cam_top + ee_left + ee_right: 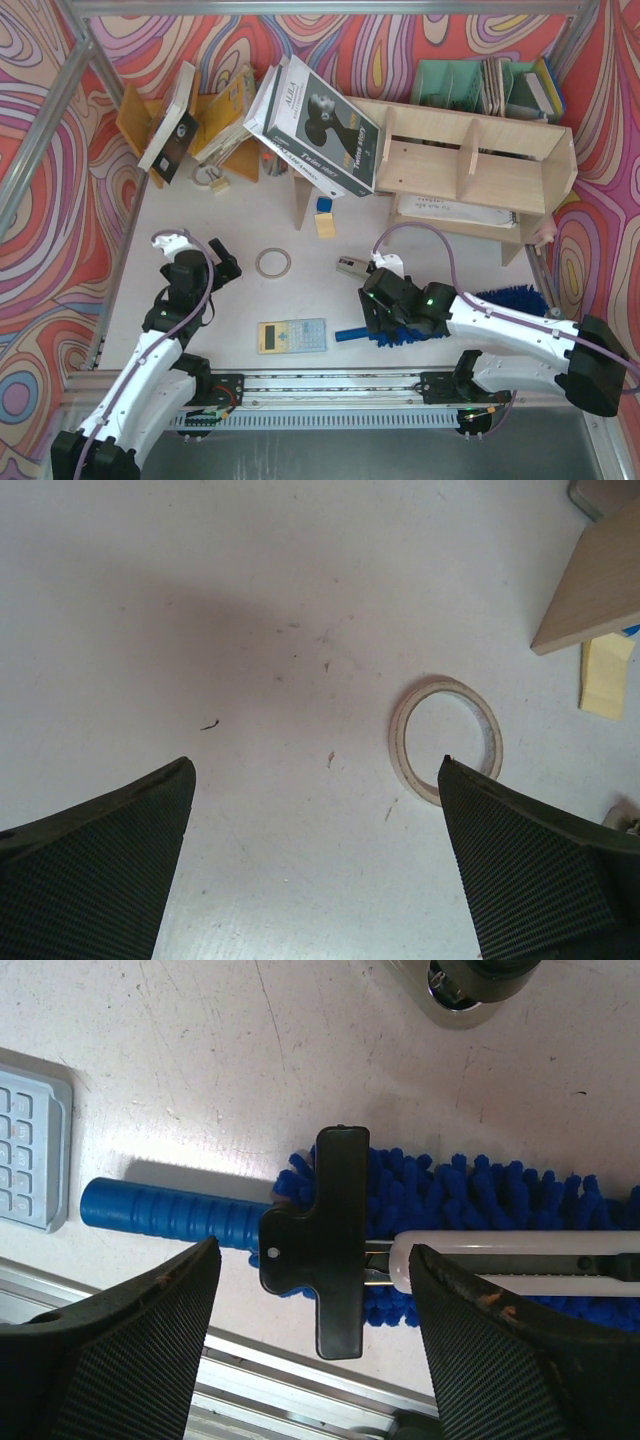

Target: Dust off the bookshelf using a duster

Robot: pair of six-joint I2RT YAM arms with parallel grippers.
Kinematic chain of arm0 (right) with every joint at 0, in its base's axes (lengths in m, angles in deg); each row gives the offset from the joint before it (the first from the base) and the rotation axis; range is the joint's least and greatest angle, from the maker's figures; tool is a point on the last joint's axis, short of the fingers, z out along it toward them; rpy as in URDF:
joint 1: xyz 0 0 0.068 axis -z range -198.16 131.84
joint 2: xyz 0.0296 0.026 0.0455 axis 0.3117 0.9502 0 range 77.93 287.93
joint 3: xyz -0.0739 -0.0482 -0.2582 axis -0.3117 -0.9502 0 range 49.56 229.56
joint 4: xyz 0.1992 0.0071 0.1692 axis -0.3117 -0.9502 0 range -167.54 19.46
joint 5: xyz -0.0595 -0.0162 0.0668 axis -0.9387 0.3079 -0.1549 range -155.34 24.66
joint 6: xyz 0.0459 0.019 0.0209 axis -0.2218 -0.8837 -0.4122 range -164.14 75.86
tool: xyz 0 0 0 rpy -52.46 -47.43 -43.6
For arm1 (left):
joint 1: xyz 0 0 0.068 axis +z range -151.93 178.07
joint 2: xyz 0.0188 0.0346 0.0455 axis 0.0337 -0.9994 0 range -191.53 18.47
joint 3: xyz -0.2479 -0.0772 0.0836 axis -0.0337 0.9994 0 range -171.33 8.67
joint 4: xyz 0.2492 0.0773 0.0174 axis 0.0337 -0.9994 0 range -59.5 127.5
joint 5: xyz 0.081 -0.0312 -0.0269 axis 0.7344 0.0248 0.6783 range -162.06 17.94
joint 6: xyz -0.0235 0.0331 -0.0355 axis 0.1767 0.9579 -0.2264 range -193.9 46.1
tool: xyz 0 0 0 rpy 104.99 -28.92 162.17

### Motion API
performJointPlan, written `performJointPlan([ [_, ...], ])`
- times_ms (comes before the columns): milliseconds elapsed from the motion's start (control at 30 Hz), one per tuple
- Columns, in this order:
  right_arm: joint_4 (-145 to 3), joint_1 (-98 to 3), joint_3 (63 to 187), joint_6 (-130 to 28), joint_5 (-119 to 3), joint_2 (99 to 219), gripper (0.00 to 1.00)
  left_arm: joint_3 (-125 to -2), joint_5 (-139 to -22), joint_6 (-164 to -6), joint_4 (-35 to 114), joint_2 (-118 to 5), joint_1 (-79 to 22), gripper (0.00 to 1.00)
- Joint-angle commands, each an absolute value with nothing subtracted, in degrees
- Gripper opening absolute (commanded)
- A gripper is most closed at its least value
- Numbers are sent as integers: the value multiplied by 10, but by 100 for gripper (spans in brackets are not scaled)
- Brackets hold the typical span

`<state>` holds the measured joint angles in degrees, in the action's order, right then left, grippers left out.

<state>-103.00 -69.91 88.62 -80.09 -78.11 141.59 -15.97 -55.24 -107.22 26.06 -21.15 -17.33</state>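
The pale plywood bookshelf [470,165] stands at the back right, and one of its legs shows in the left wrist view [595,585]. The blue fluffy duster [352,334] lies flat on the table near the front edge, mostly under my right arm. In the right wrist view its ribbed handle [170,1215] points left and its fluff [480,1195] runs right. A black T-shaped piece [330,1240] on a white bar [520,1260] lies on top of it. My right gripper [312,1255] is open just above the handle's root, with the black piece between its fingers. My left gripper [315,765] is open and empty over bare table.
A tape ring [445,740] lies by my left gripper, with a yellow pad [605,675] beyond it. A calculator [292,335] sits left of the duster handle and a silver stapler [352,266] behind my right gripper. Books [320,125] lean on the shelf. An orange rack [215,120] and a green organiser [450,85] stand at the back.
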Motion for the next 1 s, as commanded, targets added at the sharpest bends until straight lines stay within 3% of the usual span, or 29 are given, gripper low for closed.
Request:
performJointPlan([
  [0, -1044, -702, 909, -792, -778, 1425, 69, -130, -550, -1032, 309, -199, -175, 99],
  [967, -1023, -702, 920, -760, -769, 1499, 62, -125, -550, -1036, 318, -215, -175, 98],
])
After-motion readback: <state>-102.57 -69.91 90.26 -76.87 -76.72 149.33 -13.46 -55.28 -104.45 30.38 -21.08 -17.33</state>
